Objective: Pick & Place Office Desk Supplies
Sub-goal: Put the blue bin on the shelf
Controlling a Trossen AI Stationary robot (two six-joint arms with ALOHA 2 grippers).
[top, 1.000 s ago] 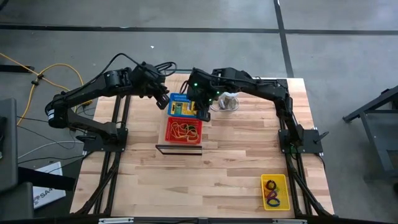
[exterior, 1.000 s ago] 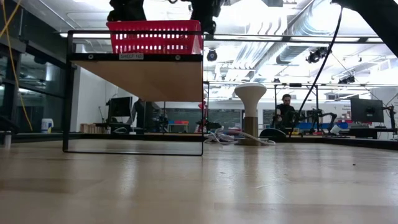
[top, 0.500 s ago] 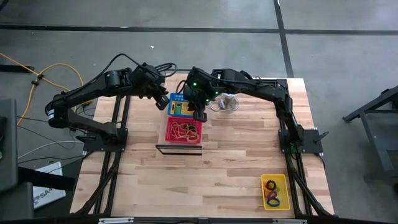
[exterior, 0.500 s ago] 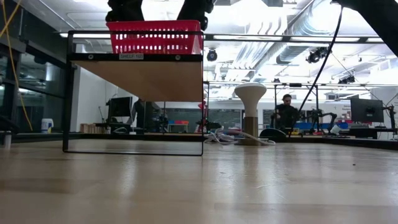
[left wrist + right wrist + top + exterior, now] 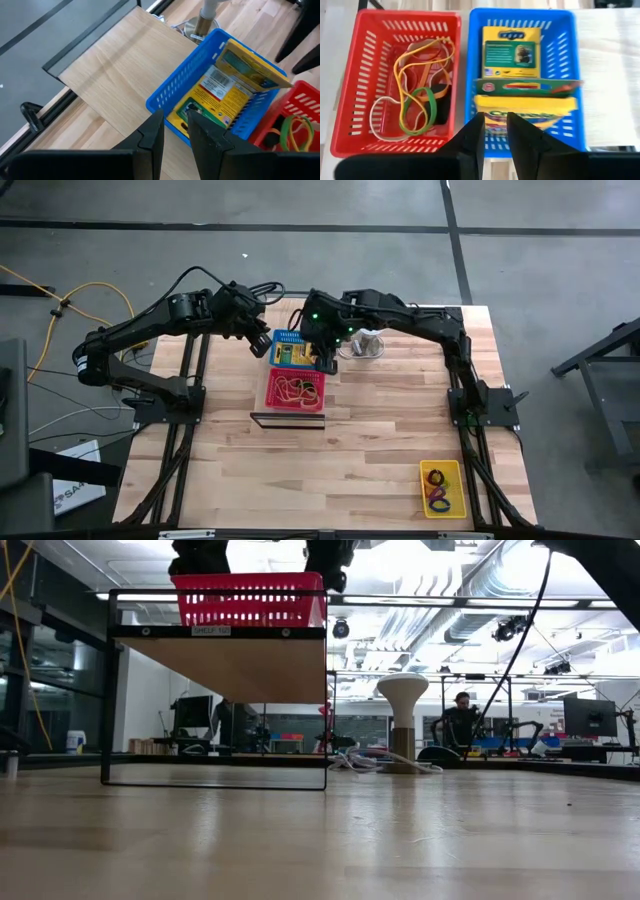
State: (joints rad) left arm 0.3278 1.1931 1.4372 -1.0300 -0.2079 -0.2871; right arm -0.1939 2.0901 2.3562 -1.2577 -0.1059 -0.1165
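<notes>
Hovering narrowly parted and empty, the right end effector [image 5: 492,131] overlooks yellow packs [image 5: 512,50] in the blue basket [image 5: 570,75].

grey concrete floor [image 5: 300,210] with dark seams, yellow cable [image 5: 70,300] on it; ceiling ducts [image 5: 480,590], person seated at far desk [image 5: 460,720]

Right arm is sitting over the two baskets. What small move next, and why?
Probably ease the right gripper straight down toward the yellow packs in the blue basket: it hangs above them, its jaws a narrow gap apart and empty. The left gripper waits beside that basket.
</notes>
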